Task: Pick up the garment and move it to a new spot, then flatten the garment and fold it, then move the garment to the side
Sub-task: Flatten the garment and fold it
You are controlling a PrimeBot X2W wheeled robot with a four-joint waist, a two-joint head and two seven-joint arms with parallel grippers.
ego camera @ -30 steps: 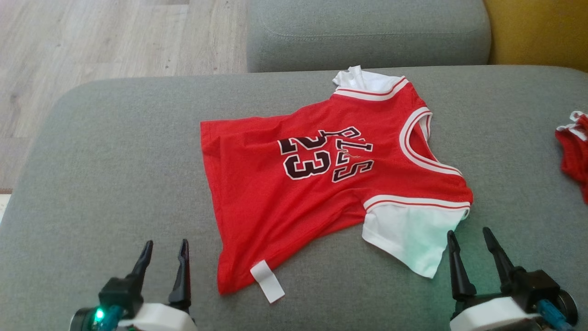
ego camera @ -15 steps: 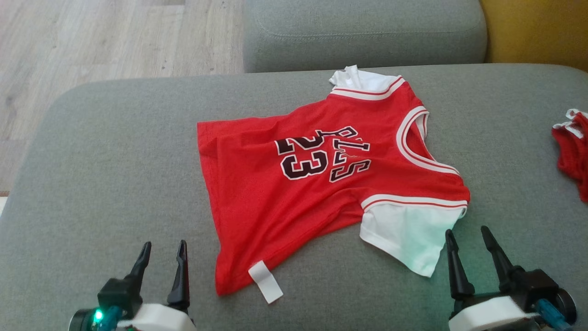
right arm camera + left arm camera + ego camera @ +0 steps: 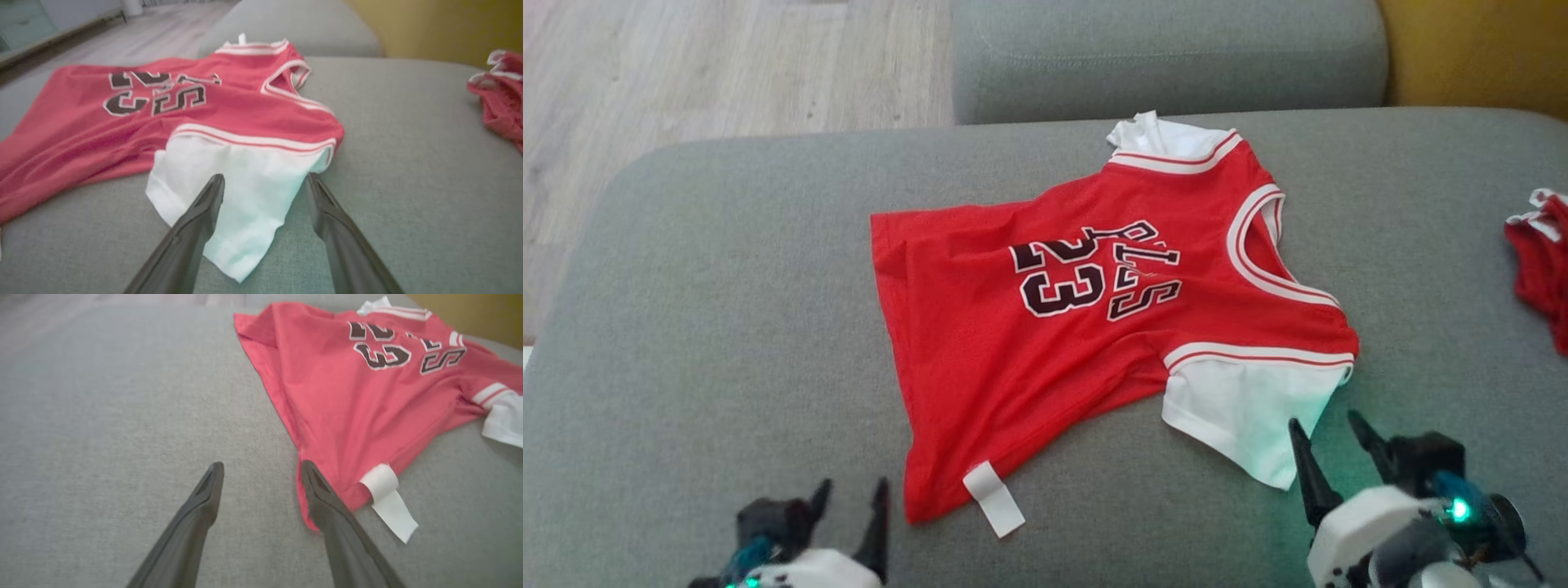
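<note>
Jersey [image 3: 1094, 327], red with white sleeves, lies spread on a grey cushion [image 3: 711, 310], hem to the left and neck to the right. Left gripper [image 3: 854, 483] hangs open at the near edge, just beside the hem's near corner, where a white tag [image 3: 995, 498] sticks out. Right gripper [image 3: 1323, 419] is also open, fingers pointing at the near sleeve [image 3: 1241, 408], just beside it. Another red cloth [image 3: 1539, 261] lies far right, well apart.
</note>
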